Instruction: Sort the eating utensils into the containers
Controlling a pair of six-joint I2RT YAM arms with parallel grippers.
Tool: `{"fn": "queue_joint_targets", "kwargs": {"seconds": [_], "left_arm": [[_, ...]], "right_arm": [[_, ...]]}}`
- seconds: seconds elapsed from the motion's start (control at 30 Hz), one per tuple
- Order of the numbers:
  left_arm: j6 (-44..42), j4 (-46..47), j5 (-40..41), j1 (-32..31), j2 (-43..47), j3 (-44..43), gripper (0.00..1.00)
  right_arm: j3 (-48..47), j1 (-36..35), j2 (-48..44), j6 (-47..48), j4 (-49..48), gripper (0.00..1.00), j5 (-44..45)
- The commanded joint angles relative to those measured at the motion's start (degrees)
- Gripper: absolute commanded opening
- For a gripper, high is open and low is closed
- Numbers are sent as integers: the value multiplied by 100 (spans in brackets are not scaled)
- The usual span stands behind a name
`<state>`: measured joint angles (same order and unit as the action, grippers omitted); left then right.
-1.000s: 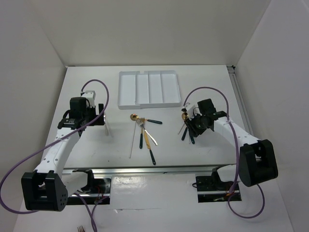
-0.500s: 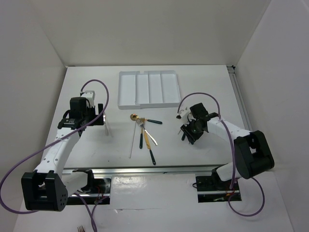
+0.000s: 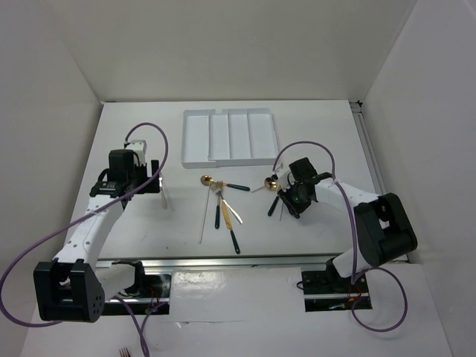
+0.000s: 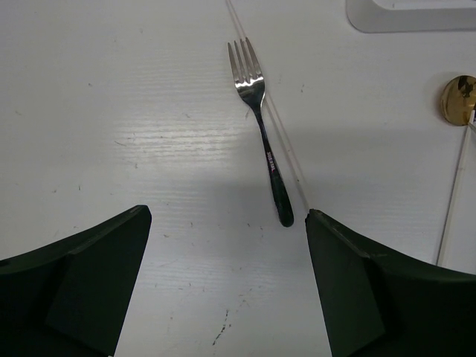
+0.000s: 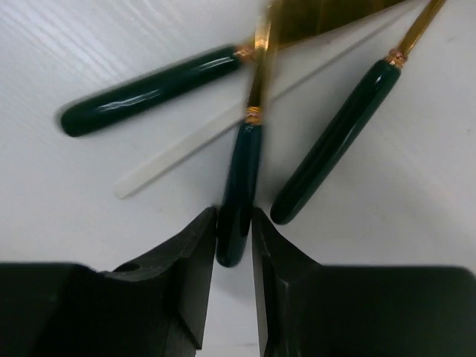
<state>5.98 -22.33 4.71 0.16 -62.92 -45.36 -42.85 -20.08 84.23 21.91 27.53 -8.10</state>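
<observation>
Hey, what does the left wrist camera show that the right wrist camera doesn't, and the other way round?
Left wrist only: a silver fork lying flat on the table ahead of wide-open jaws, a corner of the white tray, and a gold spoon bowl at the right edge.

Right wrist only: three dark green handles on gold shafts, the jaws shut on the middle handle, and a pale chopstick lying among them.

Shared: the white table and each arm's own dark jaws at the bottom.
</observation>
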Motion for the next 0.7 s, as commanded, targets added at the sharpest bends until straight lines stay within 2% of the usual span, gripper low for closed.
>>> {"fn": "queue_joint_targets", "kwargs": {"seconds": [0.0,0.17,0.2,0.23,0.37,0.43,0.5,0.67], "left_arm": [[-88,62,65,-16,-37,-131,100],[-141,62,65,-16,-151,-131,100],[-141,62,117,-16,-151,-131,100],[-141,62,118,-16,-151,-131,100],[-202,115,118,-16,-151,-78,100],[-202,115,118,-16,-89,-78,100],[-202,167,118,-16,33,-78,100],[-316,220,-110,-16,323,45,100]], "right_arm": [[66,-49,445,-108,-195,32,300],[66,-49,813,-214,-248,33,353],[14,-49,815,-214,-248,29,431],[14,-49,867,-214,-300,0,432],[14,-49,658,-275,-301,0,520],[14,-49,166,-275,-301,0,449],[-56,-49,-290,-275,-301,0,239],[-548,293,-643,-275,-107,0,-217]]}}
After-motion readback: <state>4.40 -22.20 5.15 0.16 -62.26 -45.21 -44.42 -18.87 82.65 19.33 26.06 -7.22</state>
